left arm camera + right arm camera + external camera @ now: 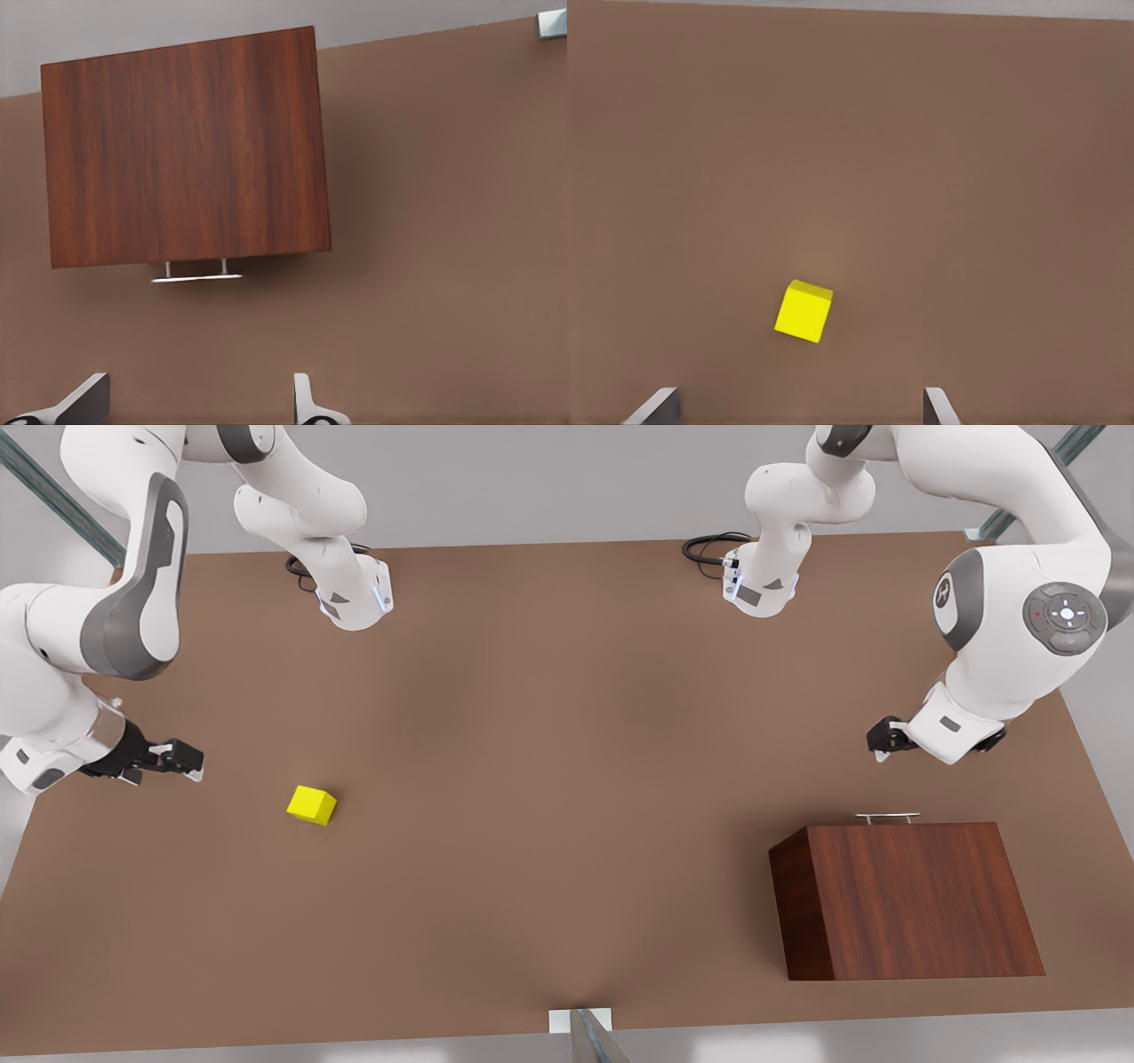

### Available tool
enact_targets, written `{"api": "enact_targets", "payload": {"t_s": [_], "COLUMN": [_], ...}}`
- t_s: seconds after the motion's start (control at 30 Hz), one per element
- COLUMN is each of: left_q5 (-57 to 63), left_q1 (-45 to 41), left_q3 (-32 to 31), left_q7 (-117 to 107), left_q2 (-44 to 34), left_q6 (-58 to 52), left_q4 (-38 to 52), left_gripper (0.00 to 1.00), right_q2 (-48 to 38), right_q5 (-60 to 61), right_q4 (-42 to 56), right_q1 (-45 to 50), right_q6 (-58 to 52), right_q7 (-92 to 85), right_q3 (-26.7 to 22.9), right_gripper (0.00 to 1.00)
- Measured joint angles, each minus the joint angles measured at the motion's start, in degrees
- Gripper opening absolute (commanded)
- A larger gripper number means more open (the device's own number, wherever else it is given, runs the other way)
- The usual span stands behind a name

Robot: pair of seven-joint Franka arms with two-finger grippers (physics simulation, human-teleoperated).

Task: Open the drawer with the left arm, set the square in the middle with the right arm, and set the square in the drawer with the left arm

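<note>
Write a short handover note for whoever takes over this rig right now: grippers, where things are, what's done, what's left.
Left gripper: open, empty, above the table near the drawer's handle, not touching it.
Right gripper: open, empty, beside the yellow square, apart from it.
Drawer: closed in its cabinet, at the front view's right.
Square: resting on the table, at the front view's left.
Done: nothing yet.
Left: left arm pulls the drawer open; right arm moves the square to the middle; left arm puts it in the drawer.
</note>
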Motion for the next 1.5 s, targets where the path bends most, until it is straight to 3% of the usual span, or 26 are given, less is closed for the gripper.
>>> {"api": "enact_targets", "payload": {"t_s": [0.13,0.37,0.5,0.7,1.1,1.5], "left_q5": [0.14,-3.67,-5.69,-6.88,-12.76,-18.22], "left_q1": [0.03,3.07,3.45,-3.15,3.63,2.84], "left_q3": [0.09,3.86,4.24,6.05,8.69,10.1], "left_q7": [-17.28,-45.52,-51.62,-55.38,-62.85,-62.95], "left_q2": [-0.28,-14.51,-16.89,-15.75,-9.98,-6.3], "left_q6": [0.88,31.91,45.29,49.02,53.63,58.47], "left_q4": [-2.0,-32.43,-43.9,-49.07,-49.44,-49.52], "left_gripper": [1.0,1.0,1.0,1.0,1.0,1.0], "right_q2": [-0.04,-0.48,-0.39,-0.26,-1.36,4.79], "right_q5": [0.02,0.28,0.33,0.33,1.12,7.8], "right_q4": [-0.01,0.25,0.17,-0.68,-28.72,-38.24], "right_q1": [0.14,0.37,0.31,0.2,3.04,4.11], "right_q6": [0.0,-0.09,-0.07,0.9,27.64,41.45], "right_q7": [0.0,-0.08,-0.1,-0.44,13.46,23.96], "right_q3": [0.0,0.09,-0.09,-0.09,0.44,0.08], "right_gripper": [1.0,1.0,1.0,1.0,1.0,1.0]}}
